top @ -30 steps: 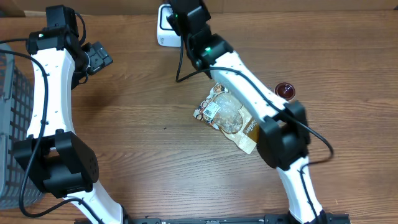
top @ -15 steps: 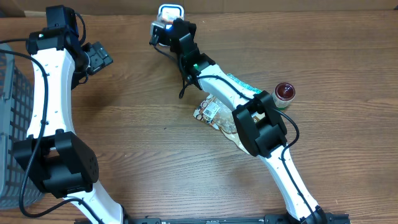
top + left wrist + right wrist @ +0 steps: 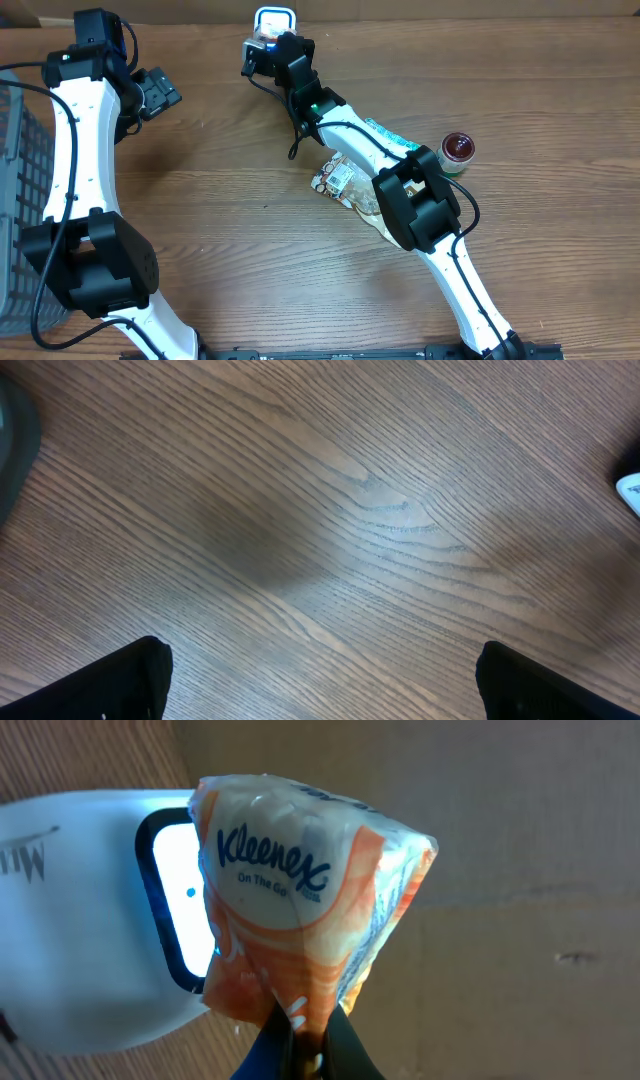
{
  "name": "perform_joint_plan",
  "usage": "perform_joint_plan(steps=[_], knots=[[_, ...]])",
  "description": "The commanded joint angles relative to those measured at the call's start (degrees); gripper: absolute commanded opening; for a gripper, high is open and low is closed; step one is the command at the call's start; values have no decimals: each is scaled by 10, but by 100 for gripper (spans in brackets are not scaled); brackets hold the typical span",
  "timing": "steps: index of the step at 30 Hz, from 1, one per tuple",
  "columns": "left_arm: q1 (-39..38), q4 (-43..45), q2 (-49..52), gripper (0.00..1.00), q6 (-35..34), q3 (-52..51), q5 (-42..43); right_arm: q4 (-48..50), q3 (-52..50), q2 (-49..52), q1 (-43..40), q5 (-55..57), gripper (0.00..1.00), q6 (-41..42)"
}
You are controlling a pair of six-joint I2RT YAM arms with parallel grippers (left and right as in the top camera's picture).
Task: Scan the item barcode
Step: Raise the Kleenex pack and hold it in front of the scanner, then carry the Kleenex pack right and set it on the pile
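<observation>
pinching a crinkly, glossy tissue pack (image 3: 300,910) before the smooth white scanner (image 3: 90,950), right gripper (image 3: 305,1042) clamps it — newly swung there; left gripper (image 3: 320,690) gapes wide.

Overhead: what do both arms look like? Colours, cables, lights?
The left arm and right arm match: white link shells and black joint housings. The left gripper and right gripper are black. Loose black cables run alongside. A green light glows near the right wrist.

Tissue pack (image 3: 300,910) hangs just before the scanner (image 3: 80,960).
</observation>
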Motion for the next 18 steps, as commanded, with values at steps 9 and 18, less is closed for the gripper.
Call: perform_joint_plan(steps=[9,18], knots=[[-1,0,-9,100,6,9,-3,-195,5,-193,4,-119,4,263],[-1,0,-9,100,6,9,-3,-517,5,-378,-21,-242,4,680]])
